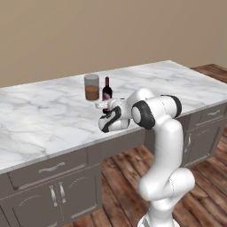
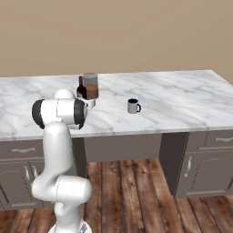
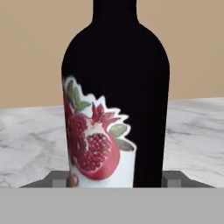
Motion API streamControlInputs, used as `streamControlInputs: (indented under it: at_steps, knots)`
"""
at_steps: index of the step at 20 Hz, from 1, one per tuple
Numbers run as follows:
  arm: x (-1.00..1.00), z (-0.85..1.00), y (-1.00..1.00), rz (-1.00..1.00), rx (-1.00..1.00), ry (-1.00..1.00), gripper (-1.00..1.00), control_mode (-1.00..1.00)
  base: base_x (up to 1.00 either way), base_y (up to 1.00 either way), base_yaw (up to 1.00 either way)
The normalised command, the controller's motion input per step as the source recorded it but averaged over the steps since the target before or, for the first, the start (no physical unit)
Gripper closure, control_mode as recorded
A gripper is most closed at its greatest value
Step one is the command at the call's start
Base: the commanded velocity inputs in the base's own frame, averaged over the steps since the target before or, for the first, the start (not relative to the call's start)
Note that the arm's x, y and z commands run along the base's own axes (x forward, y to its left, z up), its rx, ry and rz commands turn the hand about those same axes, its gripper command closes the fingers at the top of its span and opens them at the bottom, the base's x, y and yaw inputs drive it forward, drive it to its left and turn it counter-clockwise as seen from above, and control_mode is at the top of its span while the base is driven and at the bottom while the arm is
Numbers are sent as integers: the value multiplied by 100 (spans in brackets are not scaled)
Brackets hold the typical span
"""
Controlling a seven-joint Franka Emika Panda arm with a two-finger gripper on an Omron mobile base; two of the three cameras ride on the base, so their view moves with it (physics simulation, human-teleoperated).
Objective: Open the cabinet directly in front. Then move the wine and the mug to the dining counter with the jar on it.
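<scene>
The wine (image 3: 116,87), a dark bottle with a red-and-white label, stands upright between my gripper's (image 3: 114,179) fingertips, which press on both of its sides. In the base views the wine (image 1: 107,88) (image 2: 81,88) is right beside the jar (image 1: 91,87) (image 2: 91,86) on the dining counter (image 1: 44,119) (image 2: 182,98). My gripper (image 1: 106,106) (image 2: 87,102) hides the bottle's base, so I cannot tell whether it rests on the marble. The mug (image 2: 133,106) stands on the counter to the right of the wine. The cabinet is out of view.
Dark drawers and doors (image 1: 53,186) (image 2: 205,159) run under the marble top, above a wooden floor (image 2: 132,195). A plain beige wall rises behind the island. Bare marble stretches left and right of the jar.
</scene>
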Motion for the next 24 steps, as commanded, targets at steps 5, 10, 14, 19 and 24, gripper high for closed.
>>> streamControlInputs:
  at_steps: [5,10,14,19,24]
  knots:
    - [0,0,0,0,0,0,-100,-100,0,0,0]
    - [0,0,0,0,0,0,-100,-100,0,0,0]
    - [0,0,0,0,0,0,-100,-100,0,0,0]
    - [-22,62,0,-3,0,2,-100,-100,0,0,0]
    - [-51,100,-6,-6,0,0,-100,-100,0,0,0]
